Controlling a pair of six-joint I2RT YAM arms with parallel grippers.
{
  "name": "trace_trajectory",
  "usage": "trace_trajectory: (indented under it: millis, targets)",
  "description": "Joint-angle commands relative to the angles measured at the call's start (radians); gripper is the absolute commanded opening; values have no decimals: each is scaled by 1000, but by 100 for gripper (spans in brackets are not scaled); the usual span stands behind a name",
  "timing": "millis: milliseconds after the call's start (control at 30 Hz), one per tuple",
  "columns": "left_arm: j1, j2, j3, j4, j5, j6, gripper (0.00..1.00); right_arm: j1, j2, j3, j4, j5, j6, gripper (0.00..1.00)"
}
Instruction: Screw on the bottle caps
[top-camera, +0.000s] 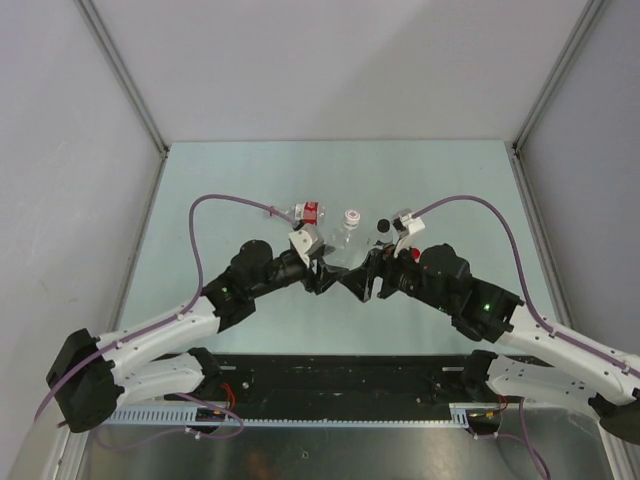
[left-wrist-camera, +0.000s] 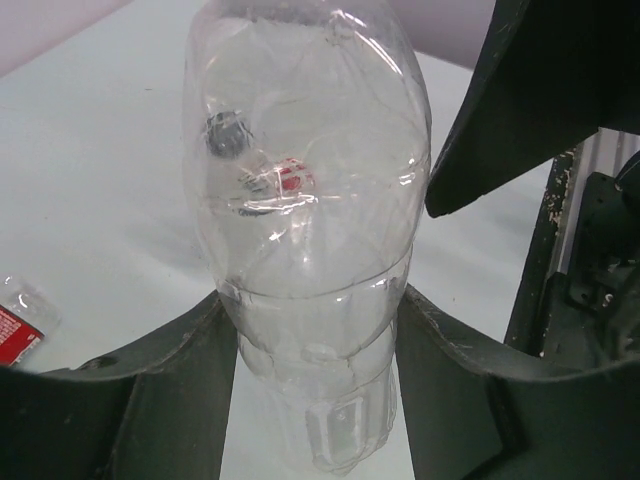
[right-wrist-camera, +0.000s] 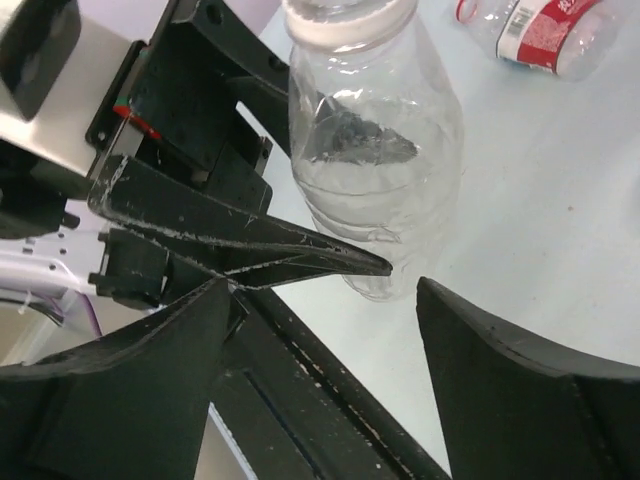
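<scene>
L pincer (left-wrist-camera: 315, 330) gripped clear bottle (left-wrist-camera: 310, 200) low on its body; R pincer (right-wrist-camera: 325, 300) stood wide beside it. Best move prob. was: grip white cap (right-wrist-camera: 350, 20) squarely, twist w/o crushing.

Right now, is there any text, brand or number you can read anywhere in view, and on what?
Nothing can be read.
Red-and-white label on the lying bottle: there is print, but it is too small and blurred to read.
Unlabelled clear bottle: no print visible.
</scene>
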Motion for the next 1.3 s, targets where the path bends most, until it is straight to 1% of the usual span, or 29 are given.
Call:
trace_trajectory:
  millis: [0, 33, 100, 200, 233, 367, 467, 533, 633, 833, 1000, 1100, 1267]
  targets:
    - [3, -32, -6, 80, -23, -37, 0, 3, -54, 5, 59, -96, -101, 86]
    - [2, -39, -15, 83, -25, -38, 0, 4, -66, 5, 56, -111, -120, 91]
    - [2, -58, -30, 86, -34, -40, 0, 4, -93, 5, 44, -127, -158, 97]
    - [2, -90, -57, 92, -11, -24, 0, 3, -147, 5, 3, -139, -253, 99]
    - [2, -102, -67, 94, 31, -6, 0, 3, -169, 5, -12, -137, -296, 99]
    - [4, -139, -105, 103, 301, 90, 0, -5, -257, 0, -29, -189, -488, 99]
    - [3, -143, -113, 104, 413, 128, 0, -10, -307, -14, -5, -314, -620, 99]
    - [4, -143, -117, 104, 494, 164, 0, -17, -325, -19, 6, -415, -672, 99]
    - [5, -144, -124, 105, 599, 205, 0, -30, -330, -21, 20, -516, -708, 99]
    - [4, -126, -130, 87, 755, 263, 0, -45, -299, -21, 43, -634, -749, 91]
    - [4, -111, -115, 59, 775, 278, 0, -48, -256, -21, 111, -668, -739, 87]
    - [3, -107, -109, 47, 773, 287, 0, -48, -223, -21, 166, -688, -688, 81]
    - [4, -107, -102, 34, 764, 295, 0, -48, -194, -20, 193, -730, -660, 75]
